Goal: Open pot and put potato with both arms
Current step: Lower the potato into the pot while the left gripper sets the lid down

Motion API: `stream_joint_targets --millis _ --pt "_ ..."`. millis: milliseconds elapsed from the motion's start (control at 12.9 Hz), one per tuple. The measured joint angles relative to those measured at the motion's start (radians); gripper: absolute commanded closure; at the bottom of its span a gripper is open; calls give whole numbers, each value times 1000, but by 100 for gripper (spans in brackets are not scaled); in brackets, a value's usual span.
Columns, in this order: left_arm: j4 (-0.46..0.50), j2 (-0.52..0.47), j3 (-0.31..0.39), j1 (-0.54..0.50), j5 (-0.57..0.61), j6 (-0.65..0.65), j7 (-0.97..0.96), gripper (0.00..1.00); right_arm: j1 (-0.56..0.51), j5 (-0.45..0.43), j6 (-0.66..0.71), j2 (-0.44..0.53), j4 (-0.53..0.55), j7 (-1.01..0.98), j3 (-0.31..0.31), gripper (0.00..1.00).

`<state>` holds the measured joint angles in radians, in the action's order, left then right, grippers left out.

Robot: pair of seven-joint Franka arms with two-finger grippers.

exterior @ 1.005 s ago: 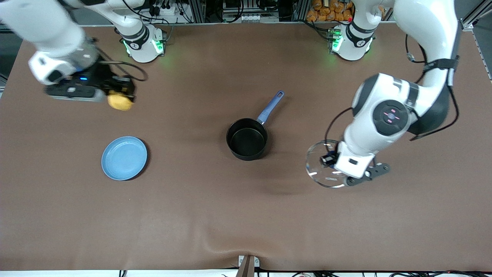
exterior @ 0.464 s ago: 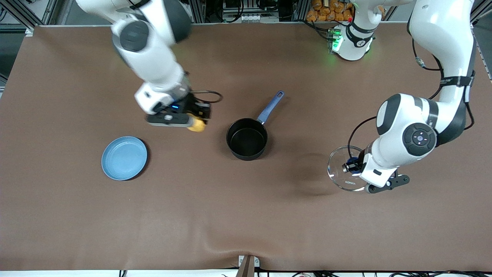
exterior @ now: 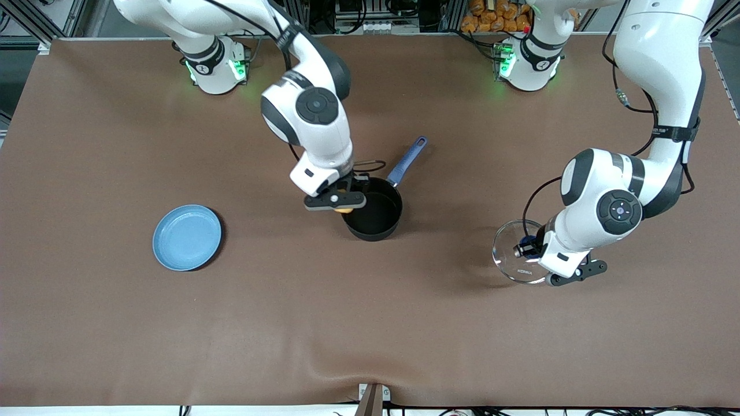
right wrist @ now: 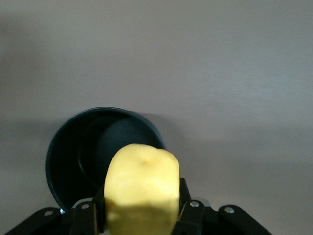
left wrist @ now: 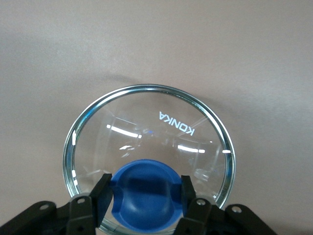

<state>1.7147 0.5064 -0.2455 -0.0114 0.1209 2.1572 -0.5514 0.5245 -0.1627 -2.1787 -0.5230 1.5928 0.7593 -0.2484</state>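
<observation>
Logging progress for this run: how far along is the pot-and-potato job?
Done: the pot stands open, its glass lid off and held by the left gripper over the table toward the left arm's end. In hand: the right gripper holds the potato over the pot's rim. Left: releasing the potato into the pot.

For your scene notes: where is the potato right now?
The potato is clamped in the right gripper, over the rim of the open pot at mid-table.

Fingers (right wrist: 190,208) grip the potato (right wrist: 142,193) above the open pot (right wrist: 80,152)
</observation>
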Motion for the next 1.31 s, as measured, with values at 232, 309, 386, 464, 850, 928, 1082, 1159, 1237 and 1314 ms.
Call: stream_joint_targets --millis 232,309,386,464,850,928,1082,1159,1237,1314 --pt "70 -6 0 -13 0 68 17 100 40 -1 -69 -66 -6 17 3 100" --pt "90 -11 0 -19 0 82 28 100 48 -5 -93 -85 -7 25 5 100" --pt "111 -20 0 -32 0 92 48 100 53 -15 -118 -104 -8 40 7 100" --pt "136 -32 0 -48 0 109 72 100 56 -22 -146 -122 -9 58 7 100" --pt "298 -91 0 -106 0 232 159 100 97 -31 -253 -208 -12 110 43 100" --pt "321 -97 0 -107 0 247 159 100 104 -32 -273 -222 -12 121 49 94" --pt "349 -100 0 -109 0 270 165 100 114 -33 -292 -240 -13 131 60 50" --pt "359 -100 0 -109 0 275 170 100 116 -33 -293 -244 -14 132 64 23" --pt "366 -100 0 -109 0 276 174 82 116 -33 -293 -244 -14 133 65 18" --pt "370 -99 0 -110 0 276 181 8 116 -33 -293 -244 -15 133 66 14"
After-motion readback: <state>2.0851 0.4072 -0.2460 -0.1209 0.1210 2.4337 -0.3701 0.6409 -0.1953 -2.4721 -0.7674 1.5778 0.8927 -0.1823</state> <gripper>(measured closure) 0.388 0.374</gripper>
